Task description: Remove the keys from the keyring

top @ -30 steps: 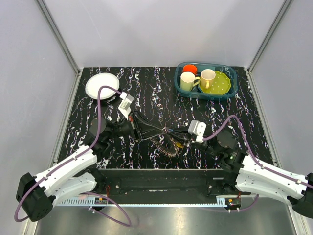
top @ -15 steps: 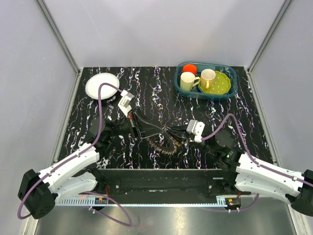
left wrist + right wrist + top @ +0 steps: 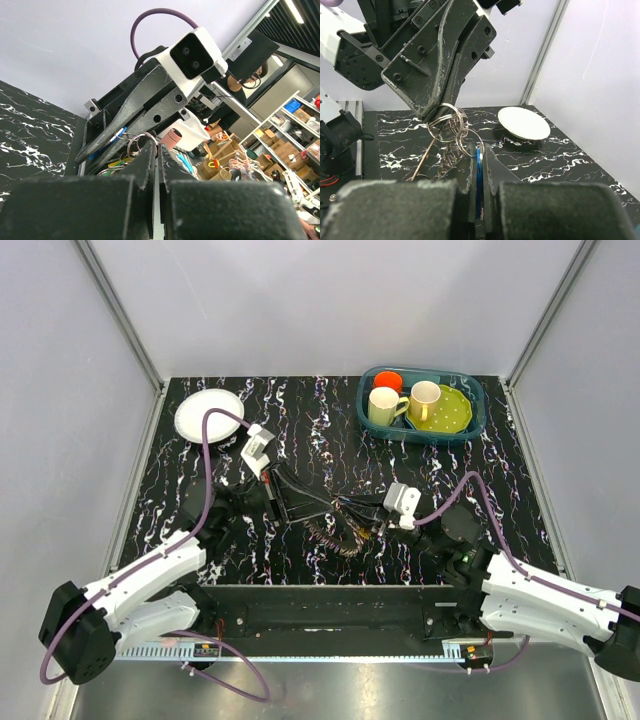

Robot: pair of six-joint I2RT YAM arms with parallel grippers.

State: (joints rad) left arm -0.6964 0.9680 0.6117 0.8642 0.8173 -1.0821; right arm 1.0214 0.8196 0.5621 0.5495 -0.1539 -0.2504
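**Crowded centre, open far band**

Blocked at mid surface (image 3: 330,430) by left fingers (image 3: 310,502) and right fingers (image 3: 372,518), tip to tip, with keyring (image 3: 447,117) and keys (image 3: 335,538) hanging between. Hemmed far left by white plate (image 3: 208,415), far right by teal bin (image 3: 478,412) of mugs (image 3: 385,405). Open between those two.

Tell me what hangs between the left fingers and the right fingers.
A cluster of small silver metal rings joins the left fingers to the right fingers, which pinch a blue key; the right wrist view shows it.

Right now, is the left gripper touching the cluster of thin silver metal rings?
Touching. The right wrist view shows the left gripper pinched shut on the thin silver rings.
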